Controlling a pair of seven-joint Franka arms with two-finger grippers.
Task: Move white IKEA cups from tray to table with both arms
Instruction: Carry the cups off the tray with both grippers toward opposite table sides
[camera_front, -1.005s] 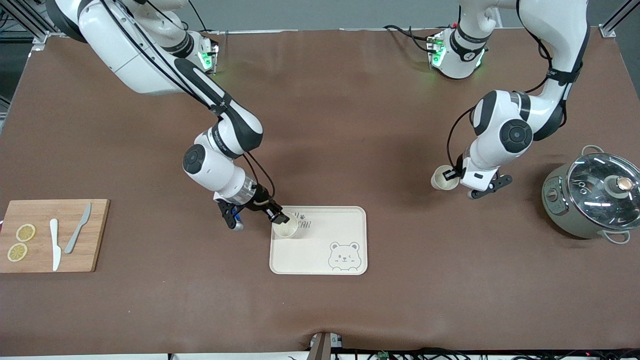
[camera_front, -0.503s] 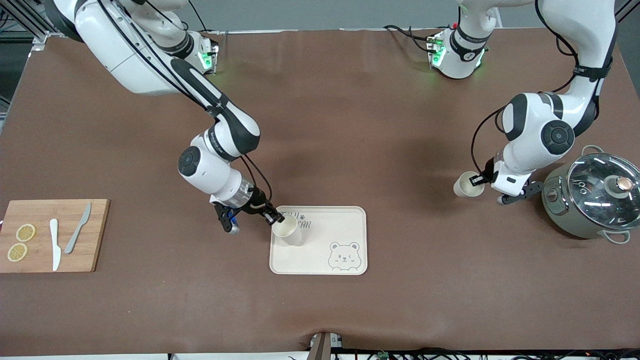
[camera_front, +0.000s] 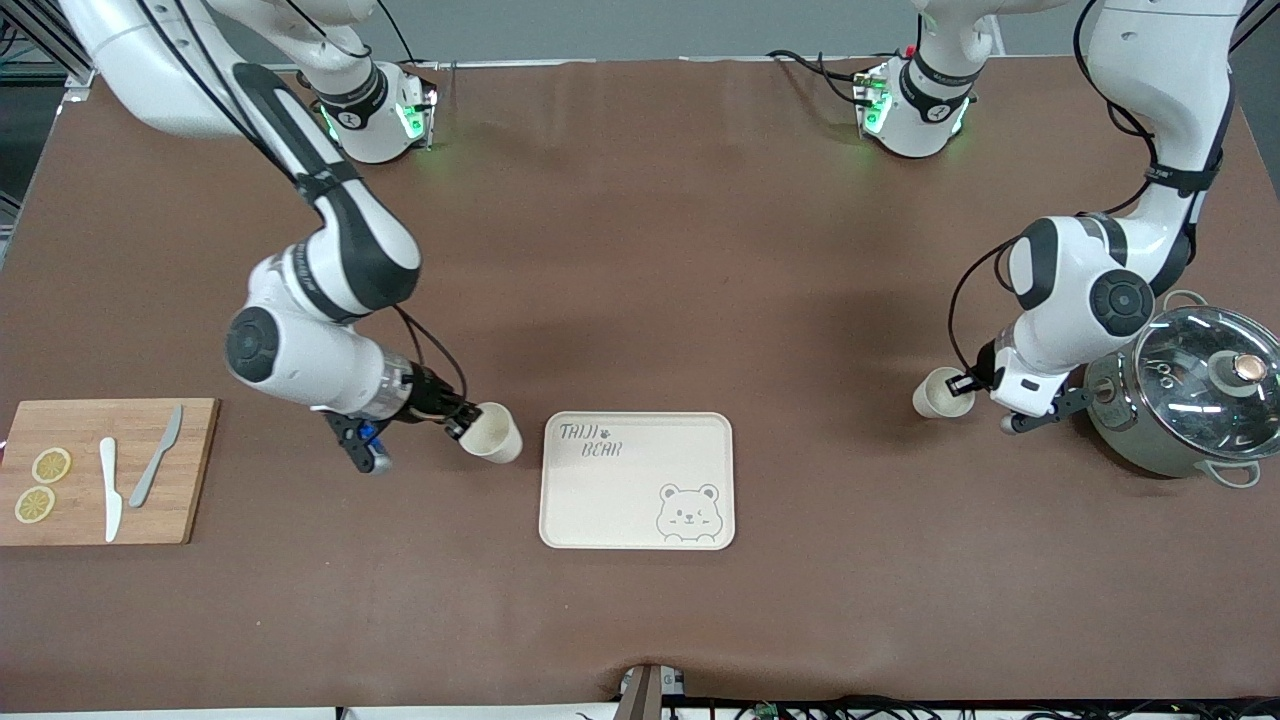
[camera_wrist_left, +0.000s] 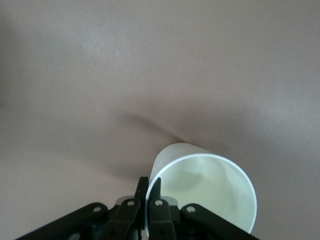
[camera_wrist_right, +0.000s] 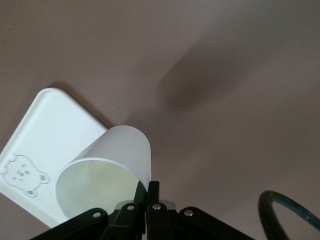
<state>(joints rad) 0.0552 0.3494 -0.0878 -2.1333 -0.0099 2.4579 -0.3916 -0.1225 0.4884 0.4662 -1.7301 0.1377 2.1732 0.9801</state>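
One white IKEA cup (camera_front: 492, 433) hangs tilted over the brown table beside the empty bear tray (camera_front: 640, 495), on the side toward the right arm's end. My right gripper (camera_front: 462, 425) is shut on its rim wall. In the right wrist view the cup (camera_wrist_right: 107, 172) sits between the pinched jaws of the right gripper (camera_wrist_right: 148, 189), with the tray (camera_wrist_right: 45, 140) past it. The other white cup (camera_front: 937, 393) is next to the grey-green pot (camera_front: 1150, 420), with my left gripper (camera_front: 965, 383) shut on its rim. The left wrist view shows this cup (camera_wrist_left: 205, 182) clamped by the left gripper (camera_wrist_left: 149, 187). I cannot tell whether it touches the table.
A wooden cutting board (camera_front: 195, 480) lies at the right arm's end, carrying two lemon slices (camera_front: 42, 485), a white knife (camera_front: 109, 488) and a grey knife (camera_front: 155, 455). The pot has a glass lid (camera_front: 1210, 375) and stands close to the left arm's wrist.
The right gripper shut on the cup that stood on the tray and carried it off toward the right arm's end. The left arm moved its cup toward the pot.
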